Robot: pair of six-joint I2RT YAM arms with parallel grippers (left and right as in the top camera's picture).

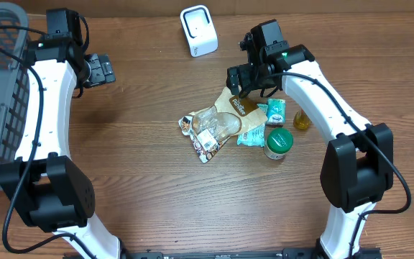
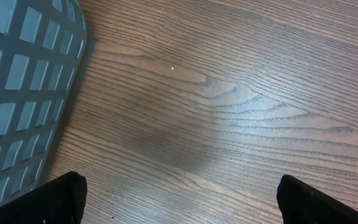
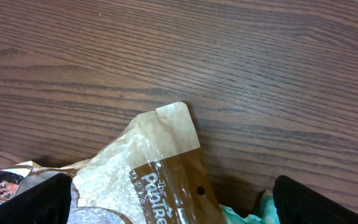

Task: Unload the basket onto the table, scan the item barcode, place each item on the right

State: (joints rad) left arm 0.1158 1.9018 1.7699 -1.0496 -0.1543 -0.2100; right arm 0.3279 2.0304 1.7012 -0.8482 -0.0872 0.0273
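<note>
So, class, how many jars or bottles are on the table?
2: a green-lidded jar at the right edge of the packets, and an amber bottle beside the right arm. Packets may hide more.

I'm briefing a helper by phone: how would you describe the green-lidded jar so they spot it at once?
Find the heap of packets in the middle of the table. The jar stands at its right end, beside a teal packet. Among flat packets and a yellow bottle, only it has a round green lid.

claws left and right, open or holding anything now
Left claw: open, holding nothing.
Right claw: open, holding nothing, over the brown bag.
</note>
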